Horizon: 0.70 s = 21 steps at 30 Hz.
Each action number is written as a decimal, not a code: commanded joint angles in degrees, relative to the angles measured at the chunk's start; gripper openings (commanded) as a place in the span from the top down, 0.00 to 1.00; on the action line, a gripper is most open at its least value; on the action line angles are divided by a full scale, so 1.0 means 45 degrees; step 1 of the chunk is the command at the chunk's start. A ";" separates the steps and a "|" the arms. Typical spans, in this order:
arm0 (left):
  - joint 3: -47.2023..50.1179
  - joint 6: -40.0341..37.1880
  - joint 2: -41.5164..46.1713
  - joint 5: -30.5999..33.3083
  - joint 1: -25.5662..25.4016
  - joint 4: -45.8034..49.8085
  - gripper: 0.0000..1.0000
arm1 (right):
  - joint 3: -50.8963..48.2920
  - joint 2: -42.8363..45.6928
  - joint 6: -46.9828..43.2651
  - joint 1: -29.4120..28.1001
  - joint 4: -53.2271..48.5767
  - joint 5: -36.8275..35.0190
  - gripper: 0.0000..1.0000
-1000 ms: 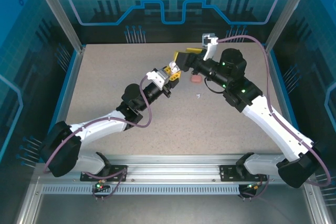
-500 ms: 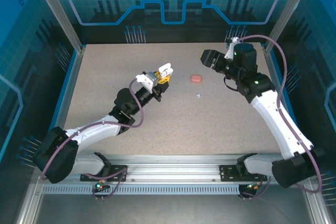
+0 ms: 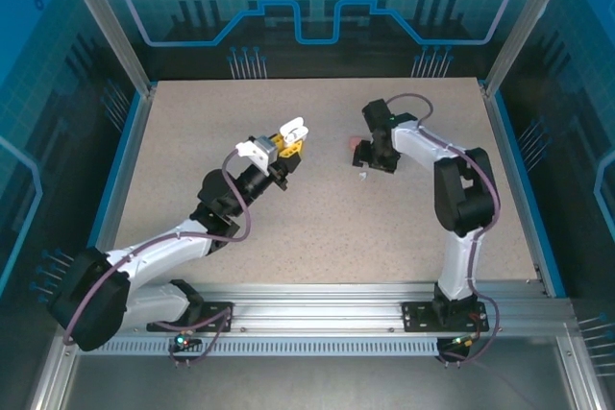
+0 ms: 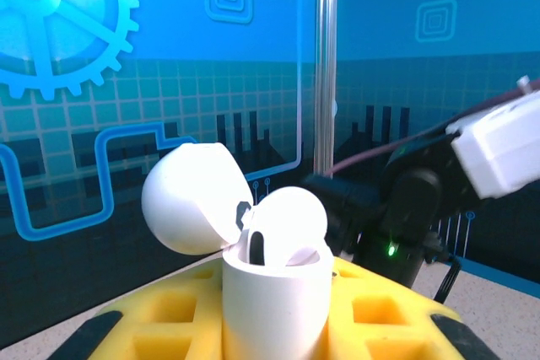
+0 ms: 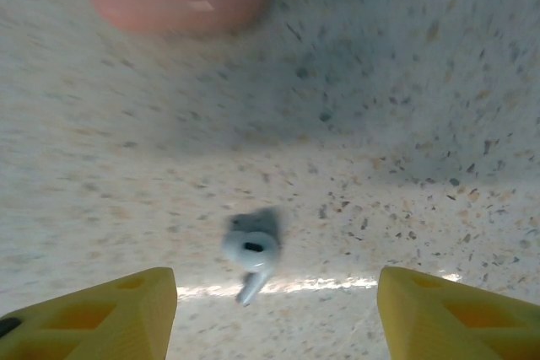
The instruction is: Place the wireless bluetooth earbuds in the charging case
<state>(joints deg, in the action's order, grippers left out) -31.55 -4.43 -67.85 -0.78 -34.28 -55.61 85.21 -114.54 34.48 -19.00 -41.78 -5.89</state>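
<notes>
**Now the right gripper sits low over the loose earbud**

From above, the right gripper (image 3: 373,156) has come down from its raised spot right of centre, towards the back of the table (image 3: 192,141). It is now low near the middle, beside the pink case (image 3: 356,144), and the loose earbud (image 3: 361,177) lies just on the near side of it. The left gripper (image 3: 286,138), left of centre, has barely shifted and stays clamped on the white charging case (image 3: 293,128).

In the left wrist view, that case stands upright between the yellow fingers. Its lid (image 4: 196,198) is swung back to the left, and a seated earbud (image 4: 288,223) rests in the open top.

In the right wrist view, the jaws stand wide. The yellow fingertips (image 5: 110,305) sit left and right of the loose earbud, which lies on the table touching neither. The pink case lies farther off, apart from it.
</notes>
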 commanded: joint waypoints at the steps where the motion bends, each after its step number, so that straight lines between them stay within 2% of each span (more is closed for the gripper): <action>1: 0.0384 0.0007 0.0345 0.0260 0.0123 -0.0409 1.00 | 0.0743 -0.0222 0.0008 -0.0333 -0.0709 -0.0781 0.36; 11: 0.0629 0.0128 0.0284 0.0307 0.0299 -0.0760 1.00 | 0.2000 -0.1595 0.0313 -0.0959 -0.1504 -0.1833 0.39; 21: 0.0742 0.0241 0.0270 0.0209 0.0549 -0.1001 1.00 | 0.2804 -0.2529 0.0574 -0.1381 -0.2314 -0.2569 0.50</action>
<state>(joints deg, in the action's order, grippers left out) -28.73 -4.38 -67.40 -0.23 -32.40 -56.86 96.14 -124.68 36.01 -24.10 -49.17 -15.25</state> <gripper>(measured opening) 0.224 0.504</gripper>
